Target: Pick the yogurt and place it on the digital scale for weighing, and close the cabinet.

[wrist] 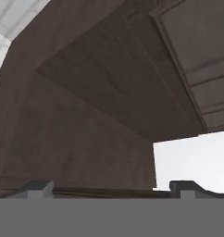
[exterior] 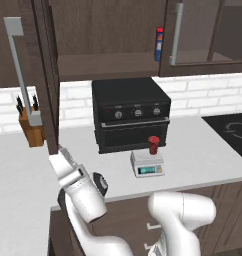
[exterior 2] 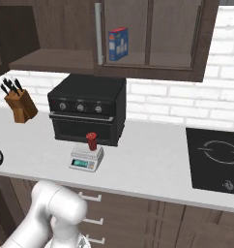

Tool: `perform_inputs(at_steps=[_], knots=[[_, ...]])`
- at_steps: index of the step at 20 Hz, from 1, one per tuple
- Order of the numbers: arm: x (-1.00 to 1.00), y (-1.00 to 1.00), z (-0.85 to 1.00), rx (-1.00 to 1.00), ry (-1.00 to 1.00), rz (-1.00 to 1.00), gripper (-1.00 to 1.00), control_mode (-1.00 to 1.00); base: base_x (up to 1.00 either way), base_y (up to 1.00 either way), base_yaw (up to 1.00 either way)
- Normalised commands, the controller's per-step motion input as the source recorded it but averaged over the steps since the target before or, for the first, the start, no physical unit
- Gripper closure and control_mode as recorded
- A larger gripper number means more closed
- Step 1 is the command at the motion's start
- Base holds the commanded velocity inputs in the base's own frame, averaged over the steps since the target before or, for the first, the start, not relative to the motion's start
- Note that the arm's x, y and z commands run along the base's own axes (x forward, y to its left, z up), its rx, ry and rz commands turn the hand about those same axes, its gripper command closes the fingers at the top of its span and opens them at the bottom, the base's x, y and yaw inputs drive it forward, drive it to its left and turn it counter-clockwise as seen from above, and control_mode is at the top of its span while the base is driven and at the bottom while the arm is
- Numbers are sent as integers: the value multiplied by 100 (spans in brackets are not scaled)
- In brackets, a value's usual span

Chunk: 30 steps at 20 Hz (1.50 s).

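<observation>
The cabinet (exterior: 43,75) stands with its left door swung open, while the black oven (exterior: 130,112) sits on the counter below. The yogurt (exterior: 153,145) stands upright on the digital scale (exterior: 147,164); no writing is legible on either. The gripper (wrist: 111,187) has its jaws wide apart, empty, close against dark cabinet wood.

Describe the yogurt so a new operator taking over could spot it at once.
Find the big black oven standing on the white counter against the brick wall. Directly in front of it sits a small flat white digital scale with a pale green display. The yogurt is the short dark-red cup standing upright on the scale's top plate, the only red thing on the counter.
</observation>
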Motion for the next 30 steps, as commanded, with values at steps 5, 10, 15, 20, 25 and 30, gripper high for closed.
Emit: perform_inputs(at_steps=[5, 10, 15, 20, 25, 30], knots=[[0, 49, -27, -8, -12, 0, -100, -100, 0, 0, 0], [0, 36, 0, 4, -9, 3, -100, -100, 0, 0, 0], [10, 60, 0, 6, -3, 3, -100, -100, 0, 0, 0], [23, 64, 6, 4, -3, 3, -100, -100, 0, 0, 0], [0, 5, 38, 13, -17, 7, -100, -100, 0, 0, 0], [0, 0, 47, 13, -21, 5, -100, -100, 0, 0, 0]])
